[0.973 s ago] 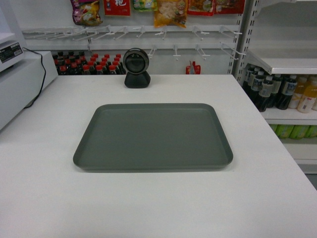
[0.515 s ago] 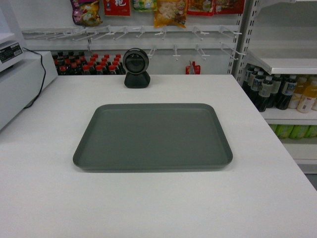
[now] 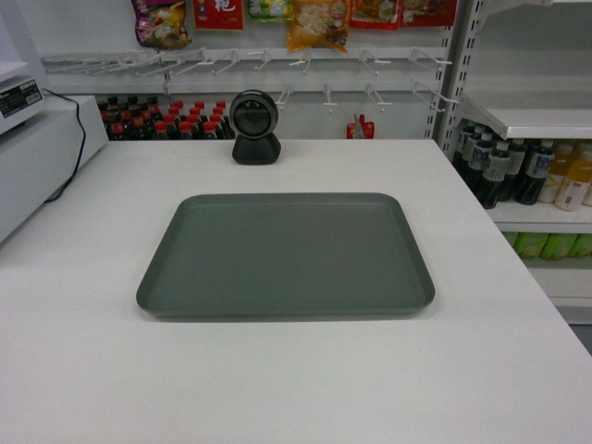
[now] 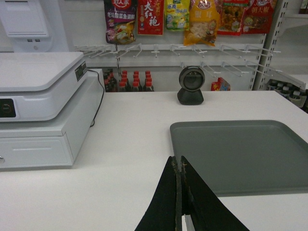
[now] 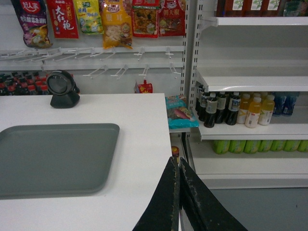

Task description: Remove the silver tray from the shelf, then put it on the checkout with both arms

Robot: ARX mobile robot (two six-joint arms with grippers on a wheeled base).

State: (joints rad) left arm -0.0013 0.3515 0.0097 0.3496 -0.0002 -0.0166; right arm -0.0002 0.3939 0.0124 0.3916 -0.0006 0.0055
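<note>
Left tool [image 4: 180, 192]: two thin, flat, matte black fingers, each widening from a narrow tip to a broad base, with a pale worn line along the inner edges. Right tool [image 5: 179, 192]: same black tapering blades, surface speckled with fine pale scuffs. No arm parts visible in the head view.

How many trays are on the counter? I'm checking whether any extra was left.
1. The silver tray lies flat mid-checkout, in front of the black scanner. No other tray is visible.
</note>
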